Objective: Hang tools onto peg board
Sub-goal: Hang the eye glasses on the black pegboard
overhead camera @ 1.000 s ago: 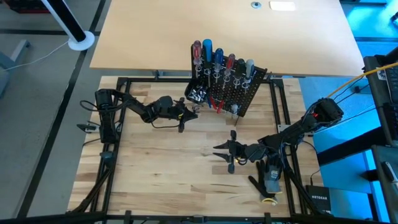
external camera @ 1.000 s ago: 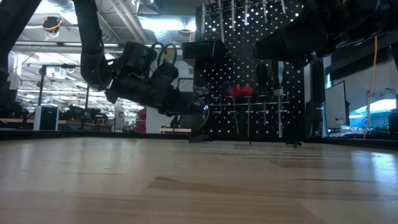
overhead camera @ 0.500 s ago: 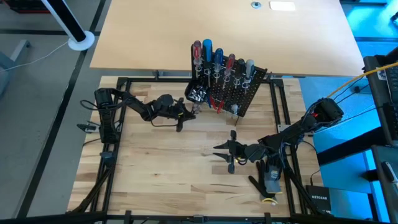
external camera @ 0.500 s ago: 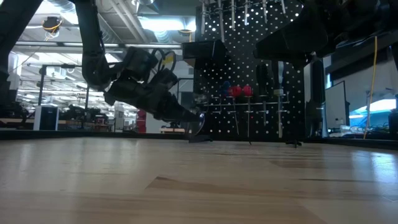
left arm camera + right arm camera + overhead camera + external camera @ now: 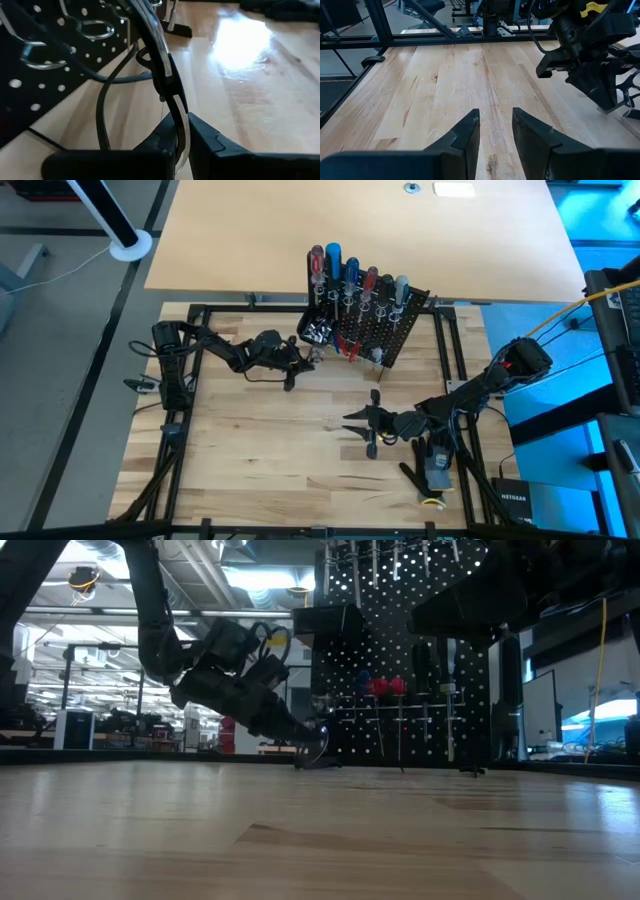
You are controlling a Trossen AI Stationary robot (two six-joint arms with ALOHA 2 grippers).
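Safety glasses (image 5: 172, 95) clamped in left hand (image 5: 303, 358) beside peg board (image 5: 375, 330).

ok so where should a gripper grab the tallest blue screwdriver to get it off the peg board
Grip the blue screwdriver by its handle, coming from above the peg board. The handle stands clear over the board's top edge, while the shaft sits down in the wire rings, so it likely only lifts out upward.
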